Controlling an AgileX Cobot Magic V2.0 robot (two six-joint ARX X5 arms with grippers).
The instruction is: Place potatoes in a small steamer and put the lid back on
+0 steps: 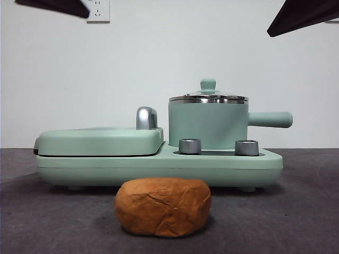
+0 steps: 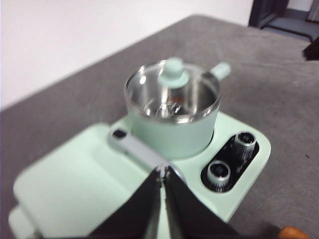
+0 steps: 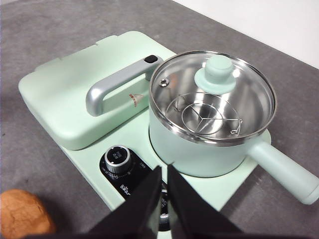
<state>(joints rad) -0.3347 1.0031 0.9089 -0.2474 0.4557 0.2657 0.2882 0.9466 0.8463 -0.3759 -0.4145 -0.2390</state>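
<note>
Below the cooker, low centre of the front view, lies the potato (image 1: pixel 162 206); lidded (image 3: pixel 217 79) steamer (image 1: pixel 208 125) sits upper right, both grippers (image 2: pixel 163 180) (image 3: pixel 164 185) closed, empty, panel reading "Bear".

"Bear" in white on black control panel (image 3: pixel 130 185), beside dial (image 3: pixel 117 158); dial face digits unreadable.

The place looks like a plain test room or lab rather than a home kitchen. A mint-green cooking appliance (image 1: pixel 159 161) sits on a table covered in dark grey felt-like cloth (image 1: pixel 296 222), not on a counter. Behind it is a bare white wall (image 1: pixel 175 47) with two white power sockets (image 1: pixel 98 9). No cupboards, sink or other kitchen fittings appear in any view.
</note>
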